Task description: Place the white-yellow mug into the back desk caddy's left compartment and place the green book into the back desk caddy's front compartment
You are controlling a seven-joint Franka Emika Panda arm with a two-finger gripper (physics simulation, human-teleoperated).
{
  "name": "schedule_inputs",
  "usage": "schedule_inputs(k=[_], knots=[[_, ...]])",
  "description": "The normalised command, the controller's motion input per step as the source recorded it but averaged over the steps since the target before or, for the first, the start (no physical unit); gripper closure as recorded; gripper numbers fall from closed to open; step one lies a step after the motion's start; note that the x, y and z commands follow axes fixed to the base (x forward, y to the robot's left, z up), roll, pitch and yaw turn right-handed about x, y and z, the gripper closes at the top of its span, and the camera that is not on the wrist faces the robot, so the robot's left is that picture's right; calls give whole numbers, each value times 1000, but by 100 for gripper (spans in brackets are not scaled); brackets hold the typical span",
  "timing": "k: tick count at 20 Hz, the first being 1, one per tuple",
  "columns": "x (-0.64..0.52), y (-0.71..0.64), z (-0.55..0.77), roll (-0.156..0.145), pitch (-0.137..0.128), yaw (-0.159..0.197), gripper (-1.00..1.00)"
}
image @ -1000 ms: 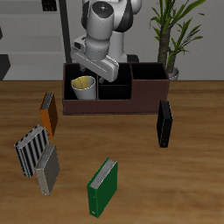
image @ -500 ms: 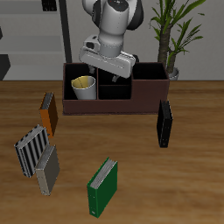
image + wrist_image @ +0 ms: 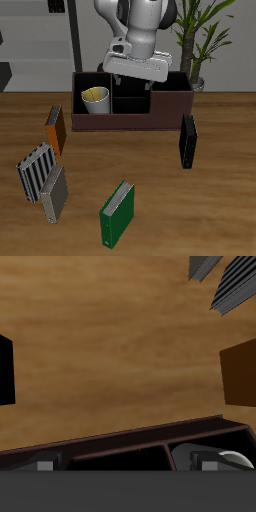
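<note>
The white-yellow mug [image 3: 95,99] stands upright inside the back desk caddy [image 3: 170,108], in its end cell; part of the mug's rim [image 3: 232,461] shows in the wrist view. My gripper [image 3: 134,85] hangs open and empty above the caddy's middle cells, apart from the mug. Its fingertips [image 3: 45,466] are spread wide in the wrist view, over the caddy's wall [image 3: 120,444]. The green book [image 3: 117,214] stands near the table's front edge, far from the gripper. It is out of the wrist view.
A black book [image 3: 187,141] stands before the caddy's far end. An orange book [image 3: 54,129], a striped book [image 3: 36,170] and a grey book [image 3: 54,192] stand in a row toward the front. A potted plant [image 3: 200,40] rises behind the caddy.
My gripper has moved away from the mug's cell, sideways along the caddy to above its middle. The mug stays in its cell. The books have not moved.
</note>
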Motion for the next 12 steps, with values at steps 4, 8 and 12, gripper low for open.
schedule_inputs(k=[4,8,12], knots=[[432,248,307,37,-12,153,-100],[432,166,343,-1,-35,68,-100],[513,109,247,-25,-7,46,-100]])
